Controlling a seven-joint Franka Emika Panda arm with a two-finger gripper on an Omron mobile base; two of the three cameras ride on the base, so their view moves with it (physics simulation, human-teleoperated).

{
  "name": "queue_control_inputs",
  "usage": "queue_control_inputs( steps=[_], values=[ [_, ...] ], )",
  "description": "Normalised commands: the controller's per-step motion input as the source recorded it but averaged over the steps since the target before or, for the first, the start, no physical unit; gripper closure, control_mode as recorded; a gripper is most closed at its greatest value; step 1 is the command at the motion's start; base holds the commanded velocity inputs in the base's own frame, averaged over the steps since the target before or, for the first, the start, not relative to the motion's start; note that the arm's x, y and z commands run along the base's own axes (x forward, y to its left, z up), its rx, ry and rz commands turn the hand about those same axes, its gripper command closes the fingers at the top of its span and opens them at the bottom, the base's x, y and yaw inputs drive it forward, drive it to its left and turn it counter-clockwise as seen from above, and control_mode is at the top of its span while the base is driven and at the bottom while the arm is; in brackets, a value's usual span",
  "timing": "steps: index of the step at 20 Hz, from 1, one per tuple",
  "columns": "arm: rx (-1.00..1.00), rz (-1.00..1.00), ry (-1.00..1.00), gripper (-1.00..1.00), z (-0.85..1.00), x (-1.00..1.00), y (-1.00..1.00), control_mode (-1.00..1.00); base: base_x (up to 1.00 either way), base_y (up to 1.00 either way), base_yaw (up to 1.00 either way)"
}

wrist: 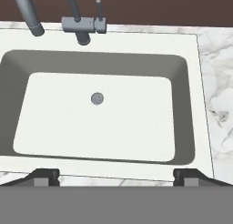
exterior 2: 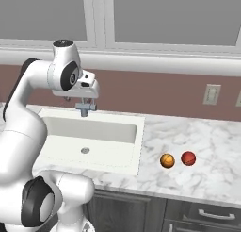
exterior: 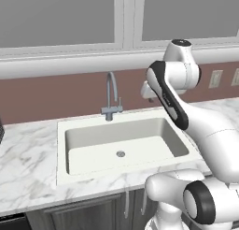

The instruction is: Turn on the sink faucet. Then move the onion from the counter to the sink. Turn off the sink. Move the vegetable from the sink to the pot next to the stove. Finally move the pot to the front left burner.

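Note:
My gripper (wrist: 116, 177) hangs open above the sink (wrist: 200, 104), fingers wide apart with nothing between them. In the right base view the gripper (exterior 2: 80, 100) sits just in front of the faucet's base (exterior 2: 84, 107). The grey-blue gooseneck faucet (exterior: 111, 91) stands behind the basin, its small lever (wrist: 98, 9) upright beside the base. The cream basin (exterior: 63, 128) holds nothing but its drain. The red onion (exterior 2: 188, 158) rests on the marble counter (exterior 2: 207, 132), right of the sink and well away from the gripper. The pot and stove are out of view.
An orange ball with dark stripes (exterior 2: 167, 161) lies a small gap away from the onion's left side. A wall outlet (exterior 2: 211, 93) is on the brown backsplash. Dark cabinet fronts (exterior 2: 197, 214) run under the counter's edge.

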Motion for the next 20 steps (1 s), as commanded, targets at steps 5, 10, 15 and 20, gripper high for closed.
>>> queue_control_inputs(
  steps=[5,10,15,20],
  values=[
    [0.0,0.0,0.0,-1.0,0.0,0.0,0.0,1.0,0.2,-0.52,0.0],
    [0.0,0.0,0.0,-1.0,0.0,0.0,0.0,1.0,0.15,-0.68,0.0],
    [0.0,0.0,0.0,-1.0,0.0,0.0,0.0,1.0,0.11,-0.68,0.0],
    [0.0,0.0,0.0,-1.0,0.0,0.0,0.0,1.0,0.24,-0.27,0.0]
  ],
)
